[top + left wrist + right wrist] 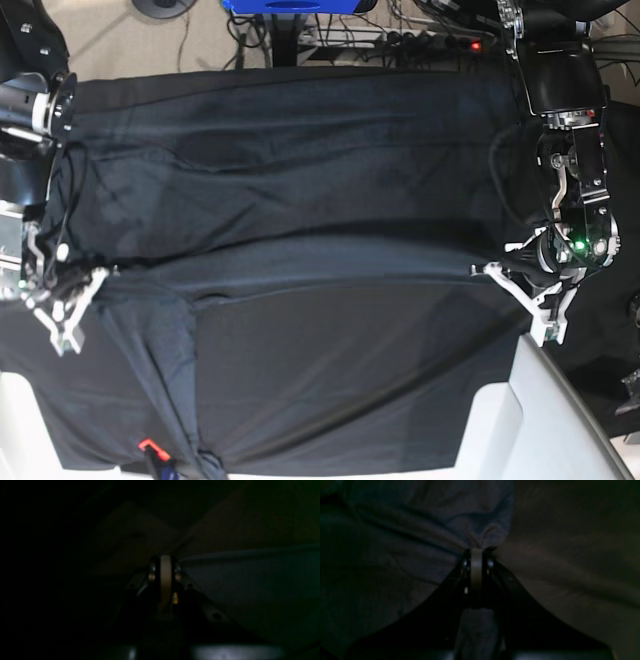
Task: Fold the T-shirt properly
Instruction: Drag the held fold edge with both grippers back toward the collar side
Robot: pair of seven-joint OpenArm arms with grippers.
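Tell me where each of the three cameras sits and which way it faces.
Left wrist: on the left arm, looking along its shut fingers, which pinch the T-shirt; very dark.
Right wrist: on the right arm, looking along its shut fingers, which pinch bunched T-shirt fabric.
Base: overhead, looking down on the cloth-covered table; both arms show.
Shared: the T-shirt, stretched between the left gripper and right gripper, appears in all three.

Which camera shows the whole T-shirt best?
The base view: the T-shirt lies stretched across the table, nearly all of it visible. The right wrist view shows only bunched cloth at the right claw; the left wrist view is nearly black.
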